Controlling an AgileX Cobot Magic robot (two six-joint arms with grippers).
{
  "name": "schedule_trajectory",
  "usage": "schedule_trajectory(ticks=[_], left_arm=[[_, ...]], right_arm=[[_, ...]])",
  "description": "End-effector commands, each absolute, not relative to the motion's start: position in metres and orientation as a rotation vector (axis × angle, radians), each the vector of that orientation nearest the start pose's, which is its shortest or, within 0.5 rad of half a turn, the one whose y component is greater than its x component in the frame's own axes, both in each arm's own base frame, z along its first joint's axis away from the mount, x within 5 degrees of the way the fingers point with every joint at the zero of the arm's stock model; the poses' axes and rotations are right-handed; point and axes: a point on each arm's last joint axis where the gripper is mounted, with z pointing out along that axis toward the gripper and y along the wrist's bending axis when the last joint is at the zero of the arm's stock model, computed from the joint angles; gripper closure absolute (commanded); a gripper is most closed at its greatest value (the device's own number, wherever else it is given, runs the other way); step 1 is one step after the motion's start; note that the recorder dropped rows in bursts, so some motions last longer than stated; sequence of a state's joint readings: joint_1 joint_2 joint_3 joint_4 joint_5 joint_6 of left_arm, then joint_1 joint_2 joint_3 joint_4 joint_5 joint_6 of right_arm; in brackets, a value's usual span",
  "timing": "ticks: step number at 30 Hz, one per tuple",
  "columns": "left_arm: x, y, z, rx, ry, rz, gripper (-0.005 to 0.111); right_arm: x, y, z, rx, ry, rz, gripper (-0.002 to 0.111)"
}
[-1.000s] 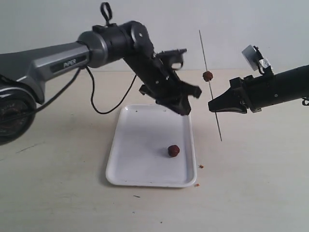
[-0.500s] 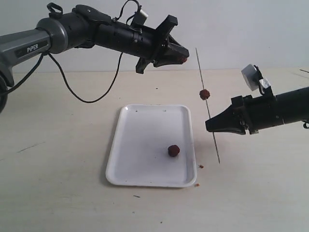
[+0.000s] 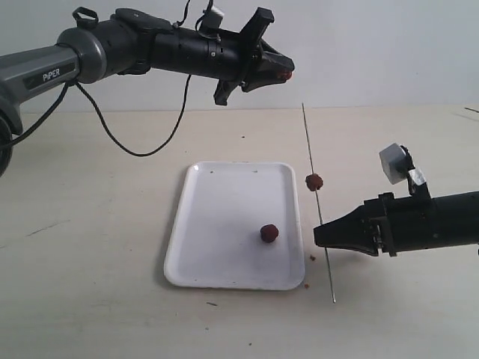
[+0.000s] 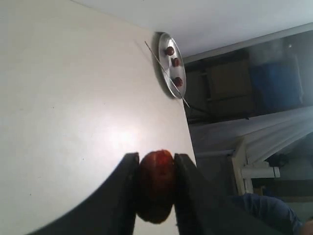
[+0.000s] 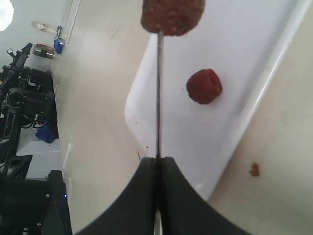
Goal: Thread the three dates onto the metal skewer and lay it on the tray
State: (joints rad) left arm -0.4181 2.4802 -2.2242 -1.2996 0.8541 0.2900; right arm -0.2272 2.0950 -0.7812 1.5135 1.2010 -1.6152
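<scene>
High above the table my left gripper point(image 3: 283, 75) is shut on one date point(image 4: 155, 183), which shows red-brown between the black fingers. My right gripper point(image 3: 317, 233) is shut on the metal skewer point(image 3: 313, 179), held near upright just right of the tray point(image 3: 217, 224). A second date point(image 3: 314, 181) is threaded on the skewer above my right gripper, also seen at the top of the right wrist view point(image 5: 173, 15). The third date point(image 3: 269, 232) lies loose on the tray, the date point(image 5: 204, 86) beside the skewer point(image 5: 158, 93) in that view.
Small brown crumbs point(image 3: 311, 257) lie on the table by the tray's right edge. A black cable point(image 3: 142, 153) hangs in a loop from the left arm, back up to its gripper end. In the left wrist view a distant round plate point(image 4: 171, 73) holds other dates and a skewer.
My right gripper has dropped lower and nearer with the skewer and its threaded date. My left gripper, holding its date, rose from the tray and now stays high.
</scene>
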Motion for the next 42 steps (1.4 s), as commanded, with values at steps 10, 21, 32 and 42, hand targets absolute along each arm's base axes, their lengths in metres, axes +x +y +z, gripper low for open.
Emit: schedule_trajectory(ticks=[10,21,32,42], left_arm=[[0.472,-0.286,0.221,0.221,2.287,-1.56,0.081],[0.471,-0.285,0.218,0.258,2.31,-1.516,0.081],[0.473,-0.283,0.215,0.275,2.321,-1.451,0.081],[0.475,-0.282,0.215,0.265,2.317,-1.445,0.081]], right_arm=[[0.3,0.042,0.103,-0.242,2.232,1.494,0.108],[0.3,0.042,0.103,-0.246,2.226,1.489,0.108],[0.298,0.043,0.102,-0.273,2.238,1.492,0.108],[0.298,0.043,0.102,-0.271,2.239,1.493,0.108]])
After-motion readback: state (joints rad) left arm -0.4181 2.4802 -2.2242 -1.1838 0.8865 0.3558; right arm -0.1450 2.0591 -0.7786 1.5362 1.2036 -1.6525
